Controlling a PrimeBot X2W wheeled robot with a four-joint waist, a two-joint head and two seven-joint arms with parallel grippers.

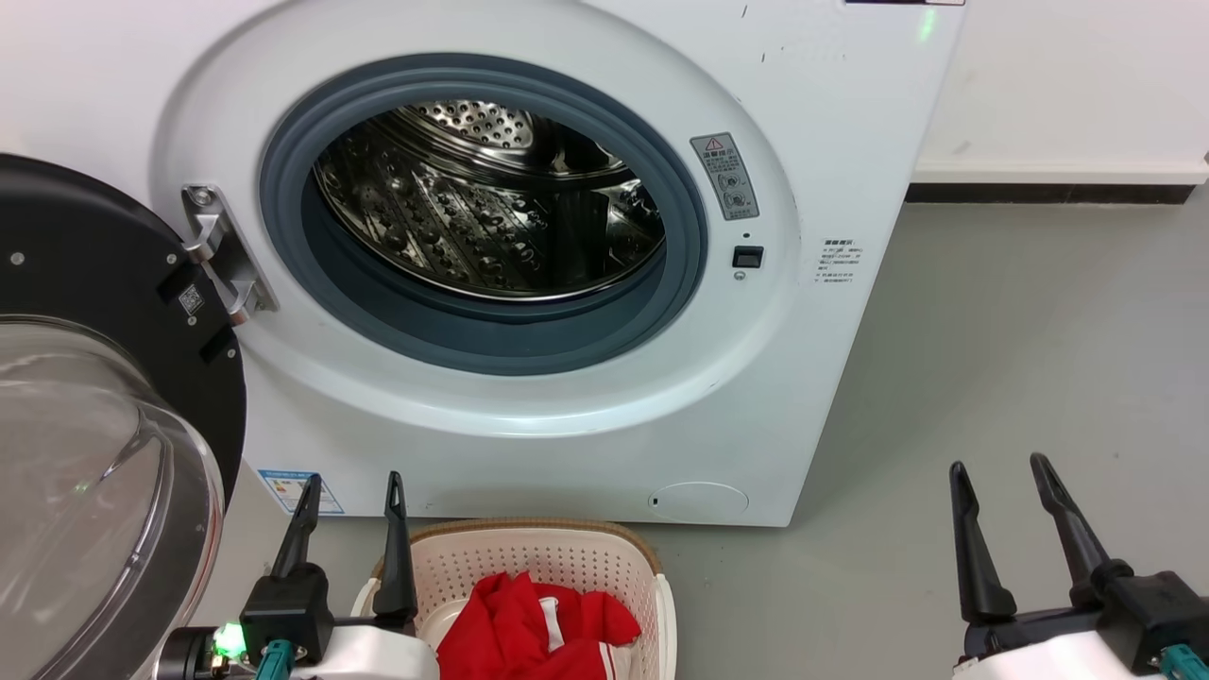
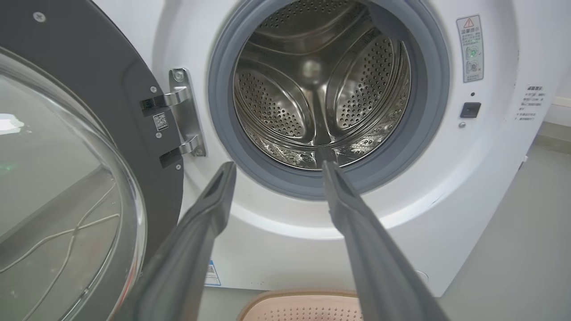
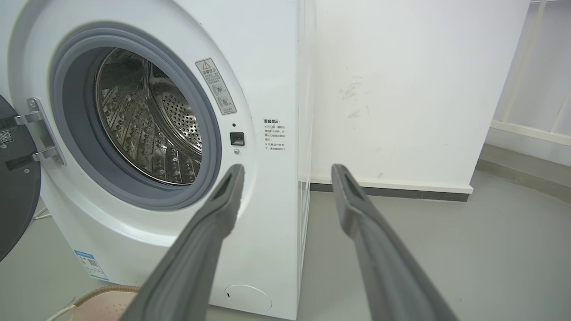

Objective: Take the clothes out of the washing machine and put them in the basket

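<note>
The washer (image 1: 529, 453) carries a grey sticker (image 1: 724, 176) with a red triangle (image 1: 714, 144) right of its opening; the print beneath is too small for me to read. Further right a block of small writing (image 1: 837, 261) is just as illegible, and a blue-edged label (image 1: 300, 491) sits at the washer's lower left corner. A QR tag (image 1: 192, 299) is stuck on the door (image 1: 94, 397), which hangs wide open at the washer's left, its bulging window (image 1: 85, 491) close beside my left pincer (image 1: 352, 482). That pincer is spread apart and holds nothing, in front of the washer's base. My right pincer (image 1: 998, 465), also spread and empty, hangs over the floor (image 1: 1020, 378) off the washer's right corner. The drum (image 1: 491, 208) shows bare steel. The basket (image 1: 567, 557) stands on the floor just before the washer, with the red clothes (image 1: 529, 623) heaped inside it.
</note>
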